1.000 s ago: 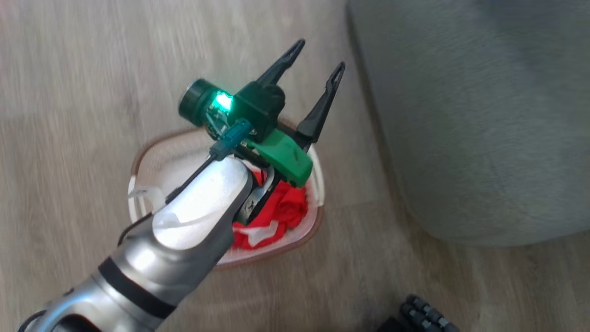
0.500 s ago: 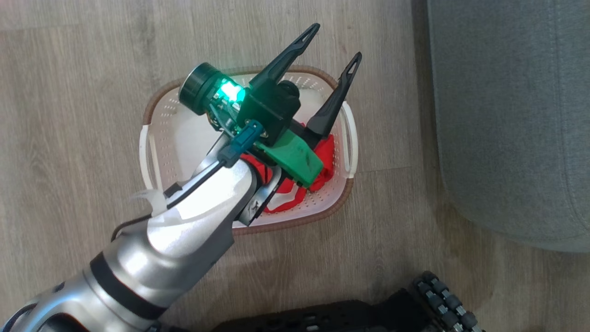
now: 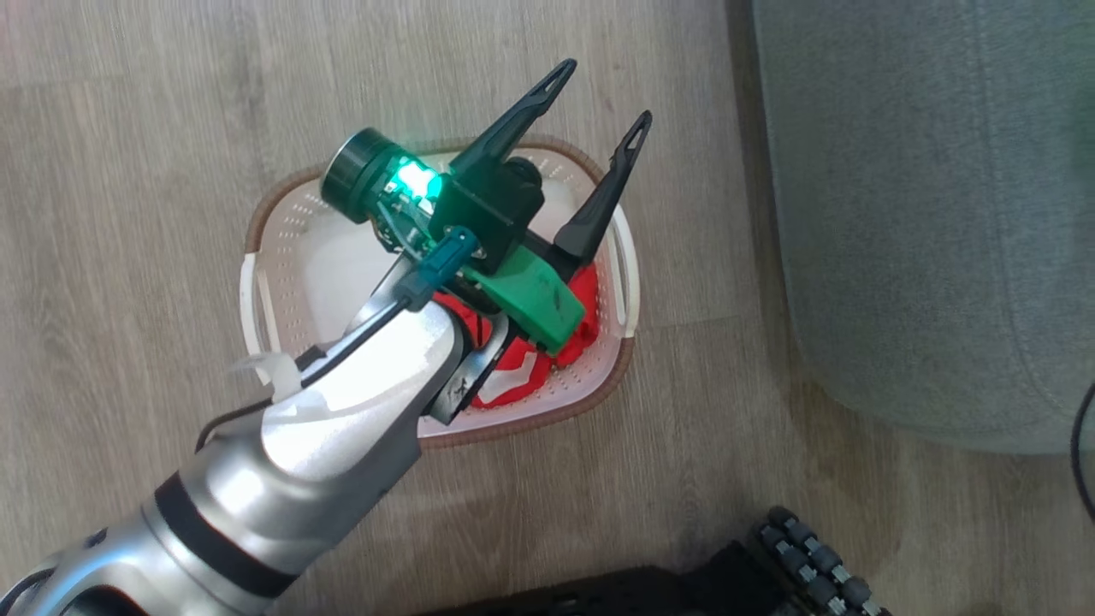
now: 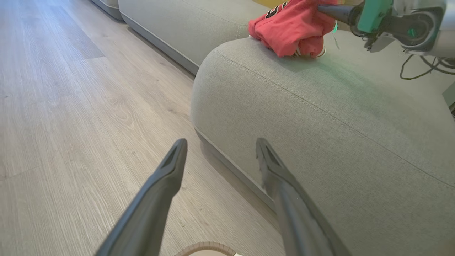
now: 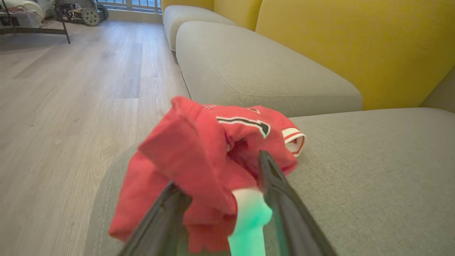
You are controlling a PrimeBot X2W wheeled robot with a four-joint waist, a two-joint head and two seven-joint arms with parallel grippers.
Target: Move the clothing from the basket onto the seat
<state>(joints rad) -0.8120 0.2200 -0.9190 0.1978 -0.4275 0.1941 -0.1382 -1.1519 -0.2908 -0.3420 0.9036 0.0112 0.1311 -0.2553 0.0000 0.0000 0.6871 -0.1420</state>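
The left gripper (image 3: 603, 94) hovers wide open and empty above the cream perforated plastic basket (image 3: 282, 248), which contains one shiny red garment (image 3: 513, 376), while the right gripper (image 5: 217, 170), fingers parted and unclamped, straddles a second red white-trimmed garment (image 5: 199, 142) lying on the grey-green fabric sofa seat (image 5: 355, 177).

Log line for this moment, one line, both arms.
left end effector: open, over basket | right end effector: open, fingers astride red shirt lying on seat | basket: more red clothing inside
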